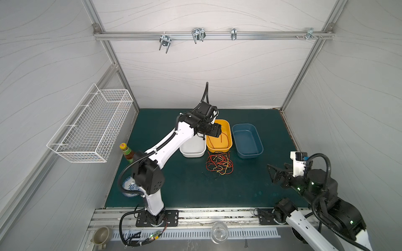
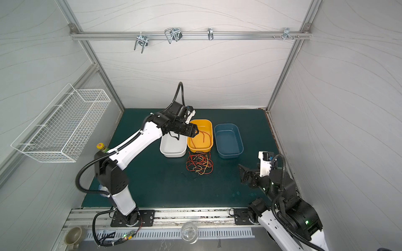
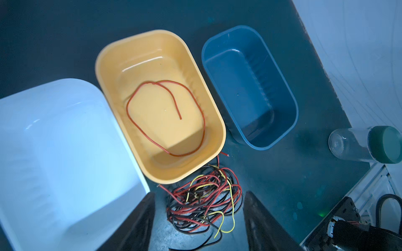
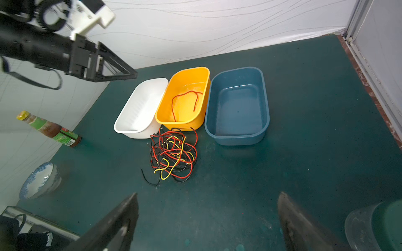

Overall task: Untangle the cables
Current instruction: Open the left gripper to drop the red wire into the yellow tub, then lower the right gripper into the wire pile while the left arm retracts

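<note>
Left jaws: apart, empty, over yellow tub | tangled cables: on desk, just before tub | right jaws: wide, empty, farther off

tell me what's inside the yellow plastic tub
One red wire lies looped on the floor of the yellow plastic tub, nothing else. In a top view the left gripper covers one corner; the left wrist view shows the whole floor.

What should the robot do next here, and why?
Probably draw the left hand back from over the yellow tub toward the tangle: it is open and empty, one red cable already lies in the tub, and the rest are knotted on the mat.
</note>
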